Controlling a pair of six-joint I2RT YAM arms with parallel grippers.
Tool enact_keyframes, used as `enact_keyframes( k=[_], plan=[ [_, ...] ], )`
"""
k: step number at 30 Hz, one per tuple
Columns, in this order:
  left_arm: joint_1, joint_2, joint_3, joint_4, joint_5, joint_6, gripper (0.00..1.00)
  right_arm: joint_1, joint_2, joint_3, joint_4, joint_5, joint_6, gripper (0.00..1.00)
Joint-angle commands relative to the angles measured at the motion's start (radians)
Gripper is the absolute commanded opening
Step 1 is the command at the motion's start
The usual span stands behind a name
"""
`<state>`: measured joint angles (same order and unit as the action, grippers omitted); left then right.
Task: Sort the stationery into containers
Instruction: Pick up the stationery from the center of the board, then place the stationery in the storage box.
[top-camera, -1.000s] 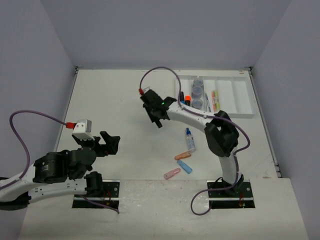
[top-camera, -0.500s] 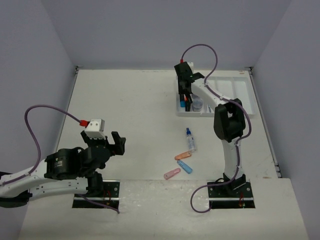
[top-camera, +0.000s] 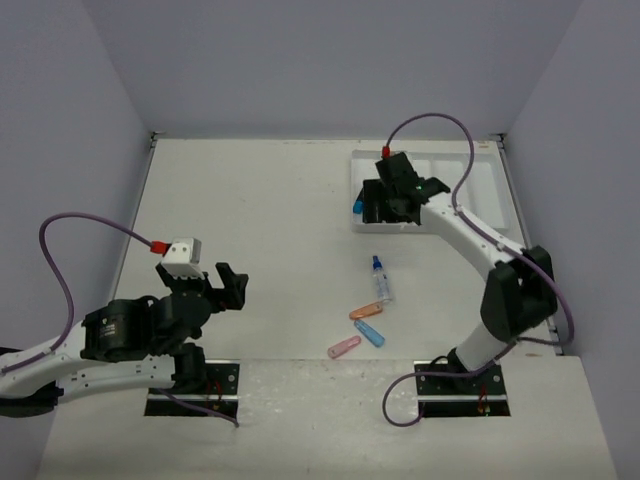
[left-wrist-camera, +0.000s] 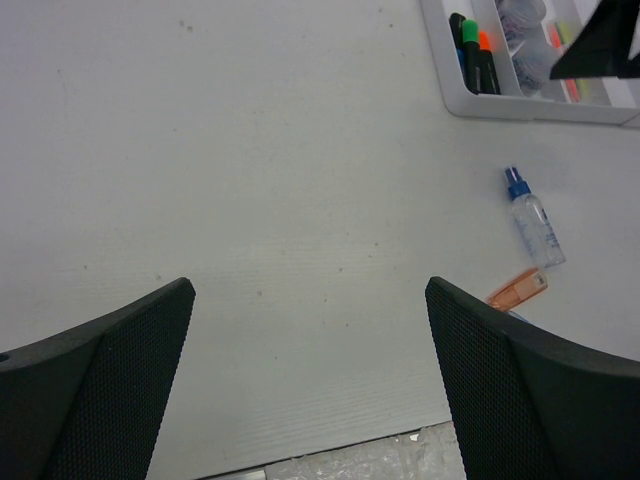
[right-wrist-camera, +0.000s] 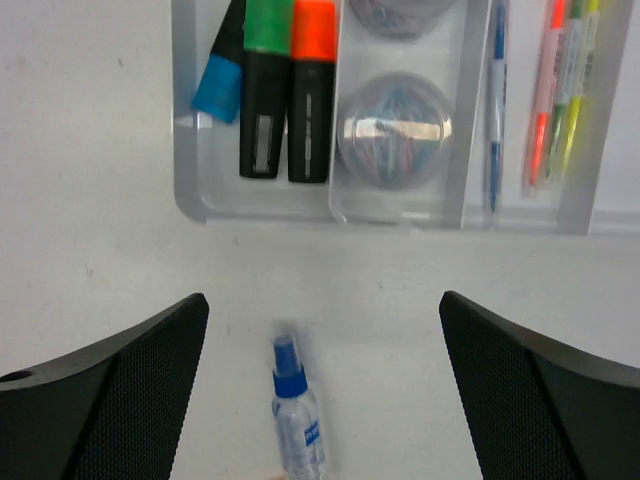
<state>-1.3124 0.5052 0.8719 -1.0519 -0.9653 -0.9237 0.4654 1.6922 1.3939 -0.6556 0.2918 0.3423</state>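
1. A white tray (top-camera: 480, 195) with long parallel compartments sits on the table; every place below is told from it.
2. The right gripper (right-wrist-camera: 322, 298) hovers above the tray's left end, at the wall nearest the robot. Its fingers are spread wide with nothing between them.
3. The tray's leftmost compartment holds three black highlighters (right-wrist-camera: 262, 110); the blue-capped one lies slanted against the other two. The next compartments hold round jars (right-wrist-camera: 393, 128) and thin pens (right-wrist-camera: 495, 100).
4. Just outside that near wall, a small bottle (right-wrist-camera: 295, 410) lies on its side, blue cap pointing toward the tray. Beyond it, farther from the tray, lie three capsule pieces (top-camera: 366, 312): orange, blue and pink.
5. The left gripper (left-wrist-camera: 308, 285) hangs well apart from the tray, over bare table, fingers apart and empty.
6. The likely step is fetching the bottle. To do it well, turn the fingers across its narrow body, come straight down, and close on the clear middle, not the cap. The bottle is round and may roll. Lift it clear of the tray wall before moving across.
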Motion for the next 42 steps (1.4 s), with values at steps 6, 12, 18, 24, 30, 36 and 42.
enact_keyframes(
  k=[6,12,18,24,30,36,42],
  plan=[
    [-0.005,-0.014,0.004,0.049,-0.006,0.028,1.0,0.096,-0.376,-0.508,0.098,-0.207,0.094,0.99],
    [-0.005,-0.022,0.004,0.046,-0.006,0.024,1.0,0.159,-0.259,-0.518,0.11,-0.14,0.151,0.79],
    [-0.005,-0.038,0.004,0.042,-0.009,0.019,1.0,0.167,-0.133,-0.477,0.141,-0.166,0.155,0.52],
    [-0.007,-0.059,0.005,0.039,-0.009,0.016,1.0,0.167,-0.07,-0.428,0.087,-0.133,0.16,0.32],
    [-0.005,-0.085,0.006,0.038,-0.01,0.016,1.0,0.16,-0.167,-0.397,-0.006,-0.027,0.12,0.0],
    [-0.005,-0.129,0.005,0.041,-0.01,0.014,1.0,0.057,-0.337,-0.341,-0.101,0.063,0.063,0.0],
    [-0.005,-0.142,0.002,0.052,0.0,0.028,1.0,-0.187,-0.342,-0.168,-0.029,0.106,-0.033,0.0]
  ],
)
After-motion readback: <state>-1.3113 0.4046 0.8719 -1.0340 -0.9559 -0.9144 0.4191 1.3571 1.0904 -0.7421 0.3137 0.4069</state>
